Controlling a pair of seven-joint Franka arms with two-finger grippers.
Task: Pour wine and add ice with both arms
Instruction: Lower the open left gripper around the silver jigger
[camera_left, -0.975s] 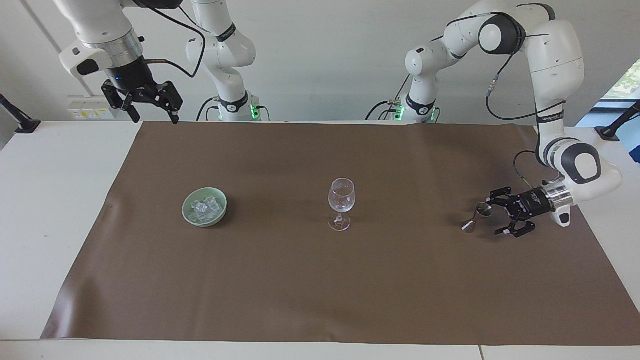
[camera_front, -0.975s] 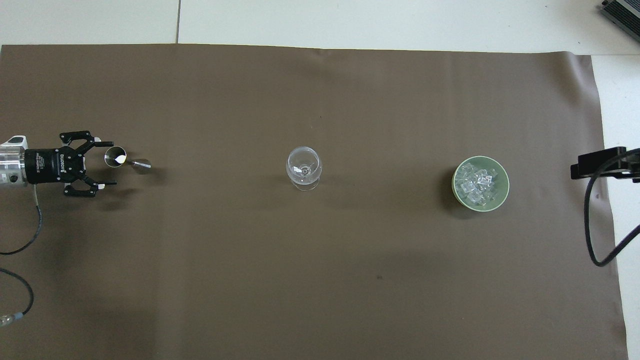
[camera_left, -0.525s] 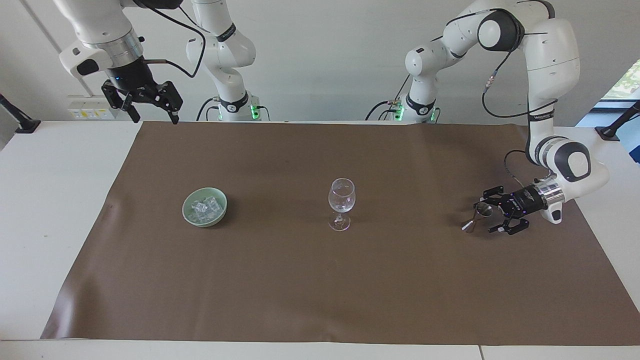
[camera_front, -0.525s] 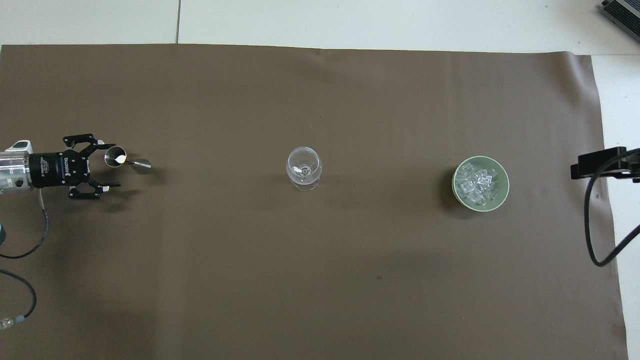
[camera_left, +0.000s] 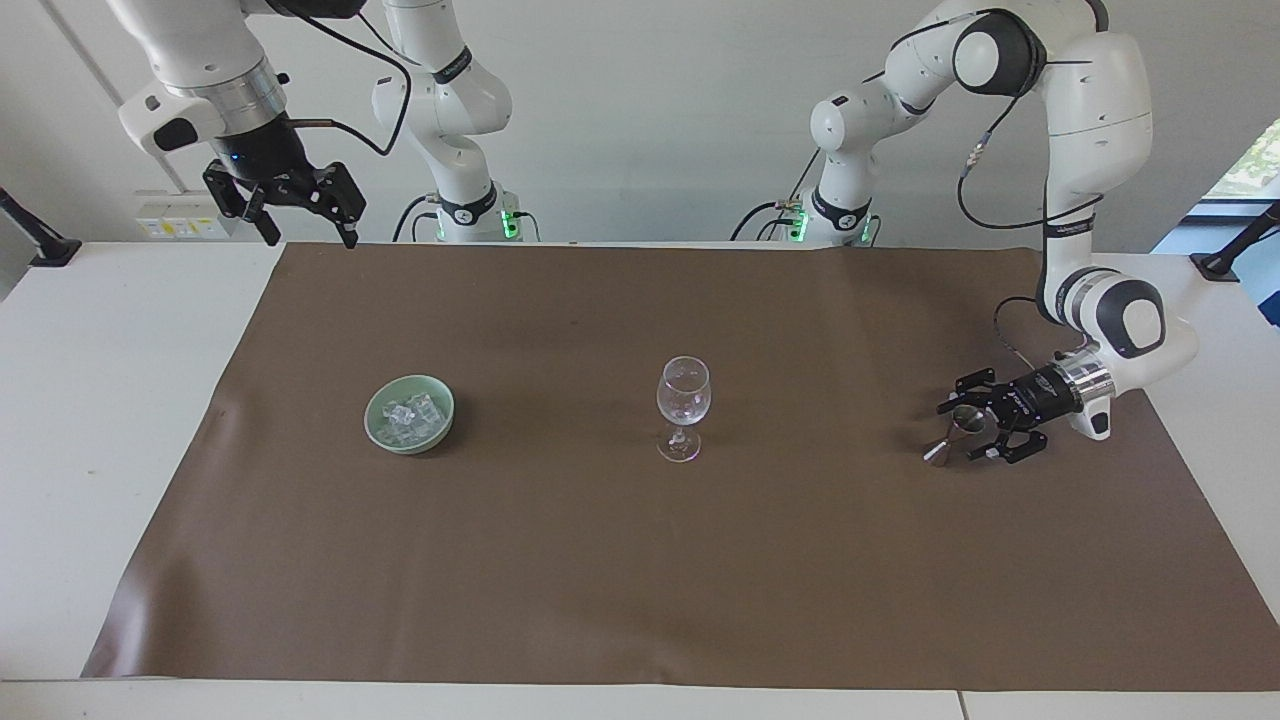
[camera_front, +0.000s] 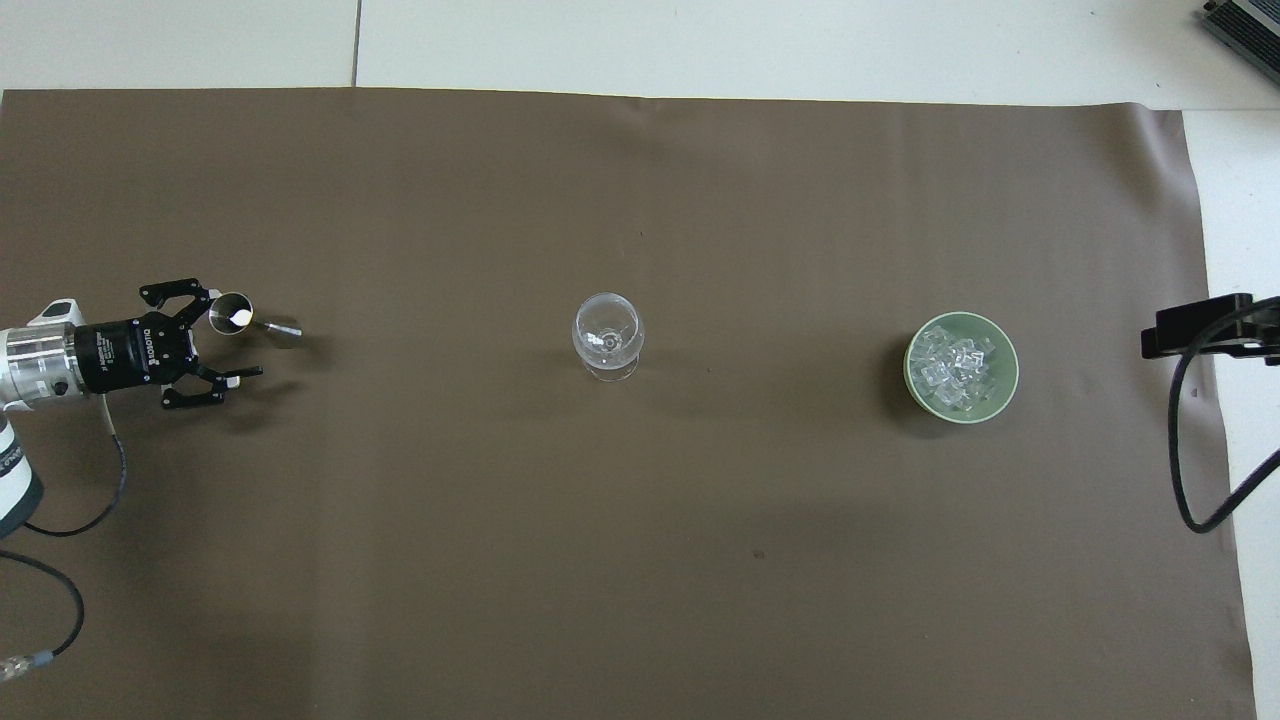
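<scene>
In the facing view the left pincer (camera_left: 968, 432) lies low over the brown mat (camera_left: 640, 560) at the left arm's end of the worktop (camera_left: 90, 420), its fingers spread apart on either side of a small steel jigger (camera_left: 955, 433) that stands on the mat; whether a finger touches the jigger cannot be told. The wine glass (camera_left: 683, 405) stands upright at the middle of the mat, and the pale green bowl (camera_left: 409, 413) with the ice (camera_left: 411, 415) in it sits toward the right arm's end, well apart from the glass. The right pincer (camera_left: 305, 222) waits high over its own end of the mat, in line with the bowl, fingers spread and holding nothing. From overhead, the left pincer (camera_front: 222, 336) points sideways at the jigger (camera_front: 240, 318), whose open cup sits beside one finger, while the glass (camera_front: 607, 334) and the bowl (camera_front: 1008, 380) of ice (camera_front: 955, 367) stand in a row with it.
</scene>
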